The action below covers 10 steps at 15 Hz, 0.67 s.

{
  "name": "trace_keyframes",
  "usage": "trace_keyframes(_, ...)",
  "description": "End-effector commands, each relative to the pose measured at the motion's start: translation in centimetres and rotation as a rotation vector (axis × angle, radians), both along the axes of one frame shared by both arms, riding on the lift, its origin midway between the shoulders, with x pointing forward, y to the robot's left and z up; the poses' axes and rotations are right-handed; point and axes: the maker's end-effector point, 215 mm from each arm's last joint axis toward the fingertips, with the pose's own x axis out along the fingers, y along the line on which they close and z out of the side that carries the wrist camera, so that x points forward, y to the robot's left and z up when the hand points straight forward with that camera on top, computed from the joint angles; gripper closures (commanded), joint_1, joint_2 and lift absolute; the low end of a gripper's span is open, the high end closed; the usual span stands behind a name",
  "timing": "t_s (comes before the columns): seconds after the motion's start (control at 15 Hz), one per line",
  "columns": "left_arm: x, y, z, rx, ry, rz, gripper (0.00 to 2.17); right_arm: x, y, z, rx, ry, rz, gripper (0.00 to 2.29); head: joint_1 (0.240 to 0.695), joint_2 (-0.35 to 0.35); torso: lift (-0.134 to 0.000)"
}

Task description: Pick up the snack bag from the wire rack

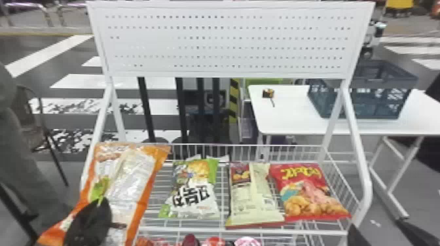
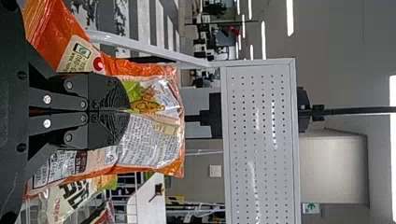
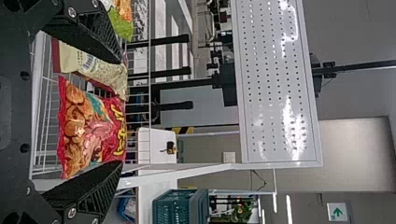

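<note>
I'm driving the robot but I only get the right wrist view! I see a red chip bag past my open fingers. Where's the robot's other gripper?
Observer: The left gripper is at the big orange snack bag, over at the left end of the wire rack.
Operator: Ooh! Is it just touching it, or has it really grabbed it?
Observer: It looks grabbed: in the left wrist view, the fingers are closed together on the bag.
Operator: And is there anything hiding under my shelf?
Observer: Yes, the head view shows some red and pink things just below the rack's front rail, though I can't tell what they are.
</note>
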Motion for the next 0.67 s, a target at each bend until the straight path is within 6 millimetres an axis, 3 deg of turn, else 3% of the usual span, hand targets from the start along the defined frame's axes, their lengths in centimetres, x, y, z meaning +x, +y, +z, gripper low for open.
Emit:
trace_keyframes(0.0,-0.07,-0.08,-0.02,-0.001,0.002,-0.001,1.86,-0.03,0.15,0.10,0.006,-0.001,0.002,0.13,0.499,0.000,0.000)
trace_keyframes(0.6,-0.18,-0.03,0.00,0.003,0.003,0.000,1.86,-0.16,0.25,-0.06,0.007,0.003,0.004,0.13,0.499,0.000,0.000)
